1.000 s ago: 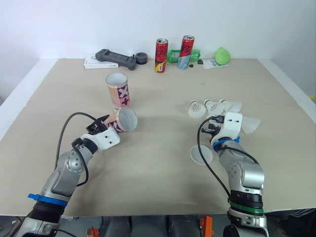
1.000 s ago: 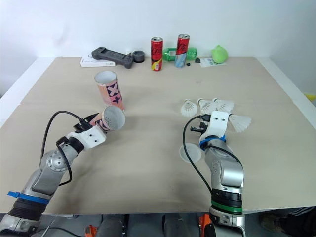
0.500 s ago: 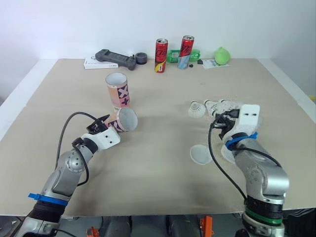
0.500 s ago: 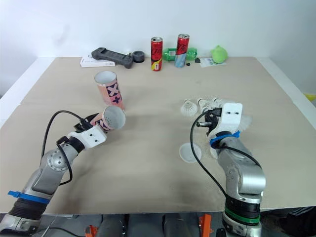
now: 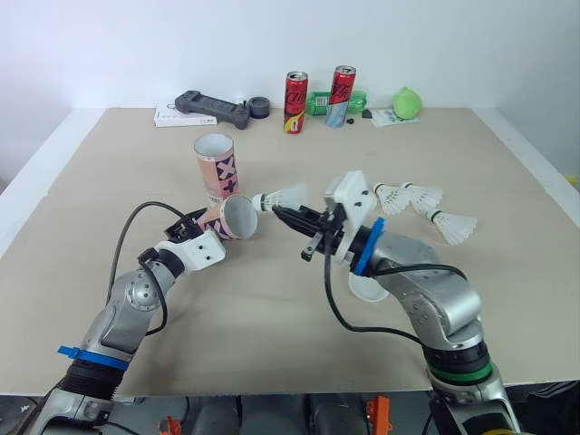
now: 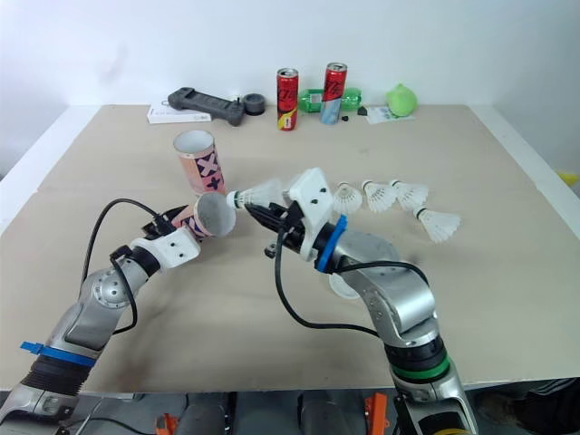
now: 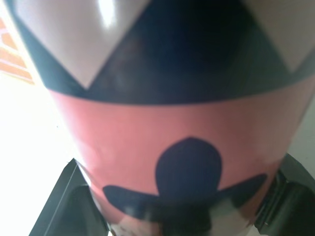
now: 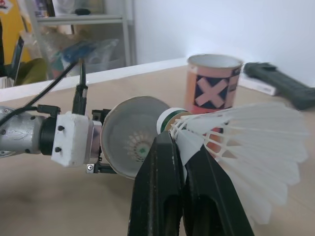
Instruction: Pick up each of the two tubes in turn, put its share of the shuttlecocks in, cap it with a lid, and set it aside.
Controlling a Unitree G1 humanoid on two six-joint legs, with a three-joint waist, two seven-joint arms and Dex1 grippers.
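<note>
The step in hand was the loading of the first tube. On the left, the left gripper clamped the tilted tube between its two fingers, forearm low over the table, the open mouth turned to the right. The second tube stood upright just behind it. The right gripper, its arm bent and reaching across to the left, pinched a shuttlecock by the skirt, with the cork at the tube's rim. Next, I think, the cork needed to be lined up with the mouth and pushed in. The other shuttlecocks lay further right.
</note>
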